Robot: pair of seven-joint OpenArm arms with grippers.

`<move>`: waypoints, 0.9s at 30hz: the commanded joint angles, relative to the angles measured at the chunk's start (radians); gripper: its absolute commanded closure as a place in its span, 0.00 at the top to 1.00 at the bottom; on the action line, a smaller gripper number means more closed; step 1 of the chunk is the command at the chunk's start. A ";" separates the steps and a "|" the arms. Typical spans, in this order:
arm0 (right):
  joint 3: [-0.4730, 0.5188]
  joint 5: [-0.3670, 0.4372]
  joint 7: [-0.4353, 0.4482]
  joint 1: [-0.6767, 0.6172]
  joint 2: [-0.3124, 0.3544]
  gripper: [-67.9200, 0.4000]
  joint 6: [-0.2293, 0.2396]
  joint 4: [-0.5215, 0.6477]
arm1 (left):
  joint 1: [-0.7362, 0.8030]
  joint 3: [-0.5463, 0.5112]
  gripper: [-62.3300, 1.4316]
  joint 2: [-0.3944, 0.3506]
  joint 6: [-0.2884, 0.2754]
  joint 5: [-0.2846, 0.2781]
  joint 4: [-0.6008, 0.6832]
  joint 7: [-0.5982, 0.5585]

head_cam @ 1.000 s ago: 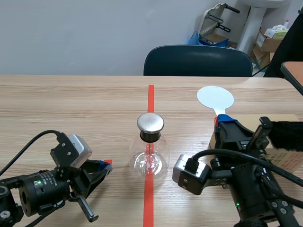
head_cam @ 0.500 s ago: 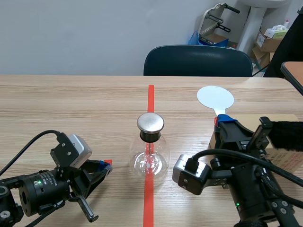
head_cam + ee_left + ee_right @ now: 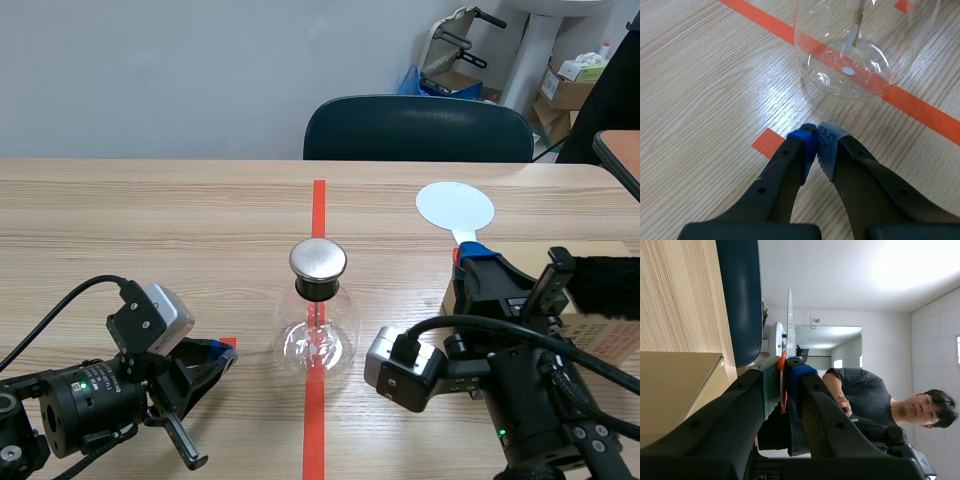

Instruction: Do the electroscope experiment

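The electroscope (image 3: 318, 318), a clear glass flask with a round metal cap (image 3: 318, 259), stands on the red tape line at mid-table. Its base (image 3: 850, 50) lies just ahead of my left gripper (image 3: 816, 142), whose blue pads meet with nothing between them; that gripper (image 3: 222, 352) rests low, left of the flask. My right gripper (image 3: 470, 256) is shut on the red handle (image 3: 782, 382) of a white disc paddle (image 3: 455, 207), right of the flask. In the right wrist view the white disc (image 3: 789, 315) shows edge-on beyond the fingertips.
A cardboard box (image 3: 600, 320) sits at the right edge with a black furry piece (image 3: 605, 285) on it; the box (image 3: 675, 385) is beside the right gripper. A dark blue chair (image 3: 418, 128) stands behind the table. A person (image 3: 865, 395) is in the background.
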 commanded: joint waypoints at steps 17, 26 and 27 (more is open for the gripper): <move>0.003 -0.010 0.048 0.011 0.009 0.02 -0.009 0.006 | -0.002 -0.002 0.09 0.008 -0.001 -0.002 0.021 -0.013; 0.003 -0.024 0.237 0.012 0.009 0.02 -0.013 0.007 | -0.002 -0.002 0.09 0.008 -0.001 -0.002 0.021 -0.013; 0.003 -0.024 0.266 0.012 0.009 0.02 -0.013 0.007 | -0.002 -0.002 0.09 0.008 -0.001 -0.002 0.021 -0.013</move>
